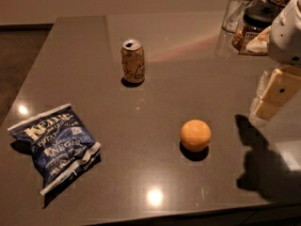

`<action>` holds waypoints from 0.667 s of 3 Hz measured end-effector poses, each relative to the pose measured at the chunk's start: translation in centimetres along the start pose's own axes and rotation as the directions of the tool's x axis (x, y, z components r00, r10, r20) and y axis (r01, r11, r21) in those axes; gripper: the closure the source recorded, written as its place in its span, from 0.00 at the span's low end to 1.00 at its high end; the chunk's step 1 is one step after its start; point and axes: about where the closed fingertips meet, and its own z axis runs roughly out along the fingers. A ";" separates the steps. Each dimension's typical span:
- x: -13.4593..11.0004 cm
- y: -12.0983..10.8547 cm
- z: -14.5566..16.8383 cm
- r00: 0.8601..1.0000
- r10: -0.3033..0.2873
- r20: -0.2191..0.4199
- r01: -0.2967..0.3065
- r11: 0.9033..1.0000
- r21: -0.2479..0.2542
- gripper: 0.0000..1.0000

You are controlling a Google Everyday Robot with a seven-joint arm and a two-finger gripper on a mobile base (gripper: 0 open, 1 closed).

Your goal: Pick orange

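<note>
The orange (195, 135) is a small round yellow-orange ball resting on the dark grey table (164, 69), right of centre and toward the front. My gripper (269, 99) hangs at the right edge of the view, white and cream coloured, above the table and to the right of the orange, apart from it. It casts a dark shadow on the table to the right of the orange. Nothing shows between its fingers.
An orange-brown drink can (133, 61) stands upright at the back centre. A blue chip bag (55, 145) lies at the front left. A clear glass (239, 9) and a dark-lidded jar (254, 27) stand at the back right. The table's front edge runs along the bottom.
</note>
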 end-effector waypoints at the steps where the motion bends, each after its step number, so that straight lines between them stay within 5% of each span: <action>1: -1.0 2.0 1.3 0.997 0.003 0.083 0.003 0.998 -0.063 0.00; 2: -3.1 4.7 3.8 0.985 -0.009 0.173 0.033 0.990 -0.136 0.00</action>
